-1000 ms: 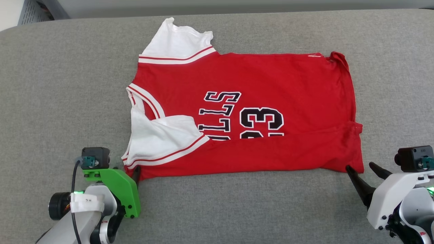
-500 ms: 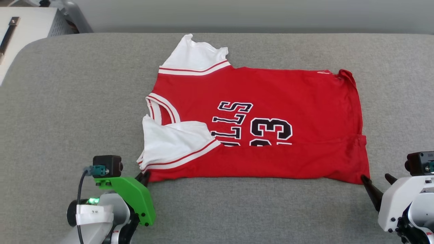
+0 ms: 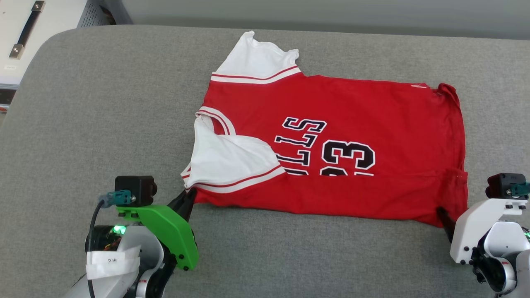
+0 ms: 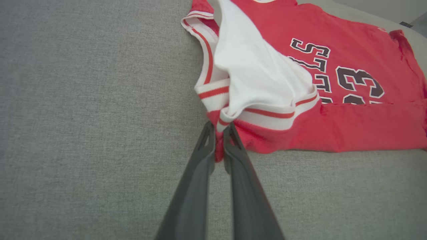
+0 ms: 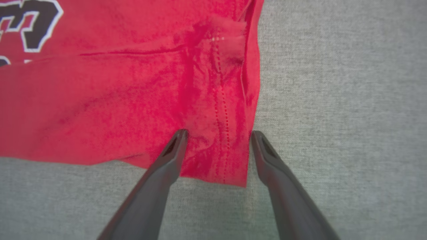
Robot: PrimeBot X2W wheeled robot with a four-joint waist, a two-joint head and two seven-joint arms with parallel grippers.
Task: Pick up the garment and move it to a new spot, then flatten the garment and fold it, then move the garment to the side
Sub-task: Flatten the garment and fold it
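The garment [image 3: 352, 124], a red jersey with white sleeves and black lettering, lies spread on the grey table with its near long edge folded over. My left gripper [image 3: 188, 199] is at its near-left corner. In the left wrist view the left gripper [image 4: 218, 140] is shut on the garment [image 4: 350, 126], pinching the red and striped corner cloth. My right gripper [image 3: 445, 216] is at the near-right hem corner. In the right wrist view the right gripper [image 5: 218, 133] stands open, its two fingers straddling the hem of the garment [image 5: 116, 100].
The grey padded table [image 3: 103, 103] extends well to the left of the jersey and along the near edge. A white cabinet with a dark handle [image 3: 25, 33] stands beyond the table's far-left corner.
The head camera has shifted. My left gripper has shut on the jersey's near-left corner. My right gripper has come down so its open fingers straddle the near-right hem corner.
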